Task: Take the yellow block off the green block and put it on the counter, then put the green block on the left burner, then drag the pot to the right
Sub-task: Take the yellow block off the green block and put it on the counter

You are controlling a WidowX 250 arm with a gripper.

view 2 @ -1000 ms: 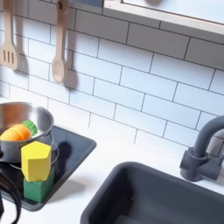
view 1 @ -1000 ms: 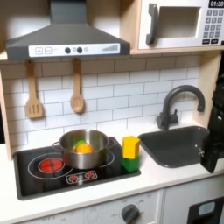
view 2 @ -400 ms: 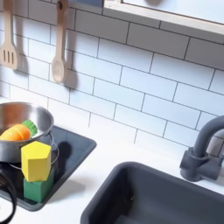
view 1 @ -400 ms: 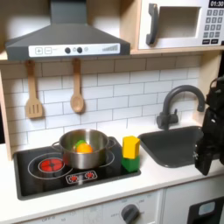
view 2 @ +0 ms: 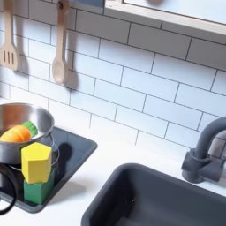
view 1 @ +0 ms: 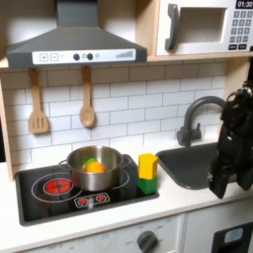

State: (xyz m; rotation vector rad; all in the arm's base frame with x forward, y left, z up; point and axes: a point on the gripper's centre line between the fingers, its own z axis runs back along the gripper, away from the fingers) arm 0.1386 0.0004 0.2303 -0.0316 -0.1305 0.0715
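Yellow block (view 1: 147,165) stands on top of the green block (view 1: 146,185), a little right of the middle of the frame in the first exterior view; the two are touching and make a small tower at the right edge of the black stovetop (view 1: 40,203). In the second exterior view the same tower is in the lower left of the frame, yellow block (view 2: 36,162) above green block (view 2: 39,189), just beside the pot (view 2: 12,119).

Going from the left of the first exterior view, two wooden utensils (view 1: 38,104) hang on the tiled wall in the upper left. Under them the stovetop carries the silver pot (view 1: 107,173), which stands left of the blocks and holds orange and green toy food (view 1: 94,166). The white counter (view 1: 173,202) runs around the stovetop. Right of the blocks a dark sink (view 1: 195,164) with a faucet (view 1: 193,117) is set into the counter.

At the right edge of the frame the black arm hangs over the sink, with the gripper (view 1: 216,179) pointing down, well apart from the blocks. It holds nothing; its jaws are wide apart.
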